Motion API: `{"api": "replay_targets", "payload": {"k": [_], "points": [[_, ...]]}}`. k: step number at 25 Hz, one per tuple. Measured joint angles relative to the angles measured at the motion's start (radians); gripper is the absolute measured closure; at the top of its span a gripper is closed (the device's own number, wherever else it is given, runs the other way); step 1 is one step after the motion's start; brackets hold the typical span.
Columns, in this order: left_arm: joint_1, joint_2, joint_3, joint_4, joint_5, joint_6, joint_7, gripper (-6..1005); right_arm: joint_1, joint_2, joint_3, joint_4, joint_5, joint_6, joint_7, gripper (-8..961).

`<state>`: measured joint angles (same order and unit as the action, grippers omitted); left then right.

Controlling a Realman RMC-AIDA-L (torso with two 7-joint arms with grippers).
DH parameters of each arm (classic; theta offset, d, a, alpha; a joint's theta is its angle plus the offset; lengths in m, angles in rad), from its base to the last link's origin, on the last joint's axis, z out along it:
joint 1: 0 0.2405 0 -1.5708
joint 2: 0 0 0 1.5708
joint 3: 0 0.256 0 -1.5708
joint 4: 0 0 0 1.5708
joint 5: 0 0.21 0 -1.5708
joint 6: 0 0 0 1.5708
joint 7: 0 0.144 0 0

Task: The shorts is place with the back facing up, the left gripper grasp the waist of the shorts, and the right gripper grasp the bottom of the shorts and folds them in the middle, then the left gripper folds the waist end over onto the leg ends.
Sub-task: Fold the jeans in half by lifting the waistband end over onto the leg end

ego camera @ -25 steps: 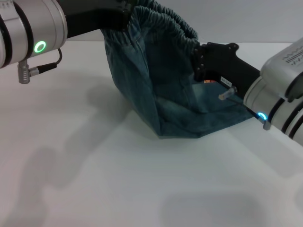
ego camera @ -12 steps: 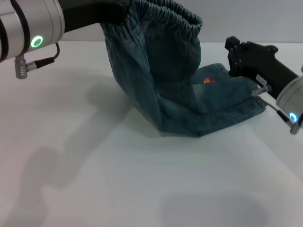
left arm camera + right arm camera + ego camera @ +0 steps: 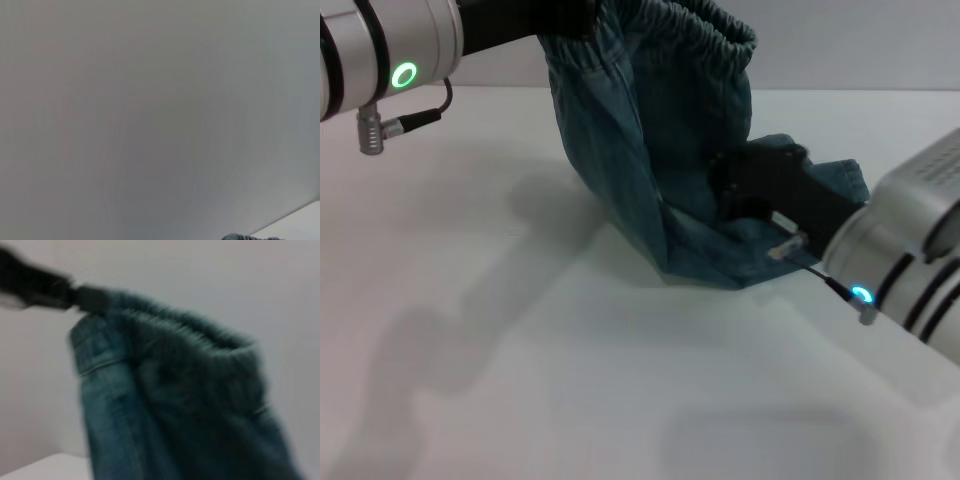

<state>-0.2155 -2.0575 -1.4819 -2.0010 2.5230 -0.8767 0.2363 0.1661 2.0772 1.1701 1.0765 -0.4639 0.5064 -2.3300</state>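
White tabletop [image 3: 570, 380] fills the scene under a pale wall. At the upper left, the left gripper [image 3: 570, 18] is clamped on the elastic waistband of the blue denim shorts [image 3: 650, 150], holding it aloft. Leg ends lie on the table, where the right gripper [image 3: 735, 185] sits; whether its fingers are apart or together cannot be told.

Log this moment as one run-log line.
stage: waist-over fold | left hand: shut on shorts waist, lifted | right hand: over leg ends on table, grip unclear | fold: not yet laid
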Motion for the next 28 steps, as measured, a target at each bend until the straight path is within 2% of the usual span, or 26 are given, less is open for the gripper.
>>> {"api": "replay_targets", "payload": {"k": [6, 8, 19, 23, 28], "points": [[-0.004, -0.001, 0.008, -0.007, -0.008, -0.001, 0.0, 909, 0.097, -0.001, 0.01, -0.054, 0.0, -0.007, 0.0, 953], [-0.003, 0.001, 0.022, -0.009, -0.055, -0.014, 0.01, 909, 0.128, -0.003, 0.04, -0.057, 0.0, -0.009, 0.0, 953], [0.028, 0.001, 0.058, -0.01, -0.146, -0.049, 0.048, 909, 0.205, -0.008, 0.122, -0.07, -0.041, -0.016, -0.006, 953], [0.03, -0.001, 0.062, -0.009, -0.205, -0.05, 0.091, 910, 0.261, -0.008, 0.156, -0.112, -0.056, -0.022, -0.004, 953], [0.011, -0.001, 0.061, -0.006, -0.214, -0.041, 0.103, 910, 0.321, -0.004, 0.156, -0.182, -0.053, -0.021, -0.001, 953]]}}
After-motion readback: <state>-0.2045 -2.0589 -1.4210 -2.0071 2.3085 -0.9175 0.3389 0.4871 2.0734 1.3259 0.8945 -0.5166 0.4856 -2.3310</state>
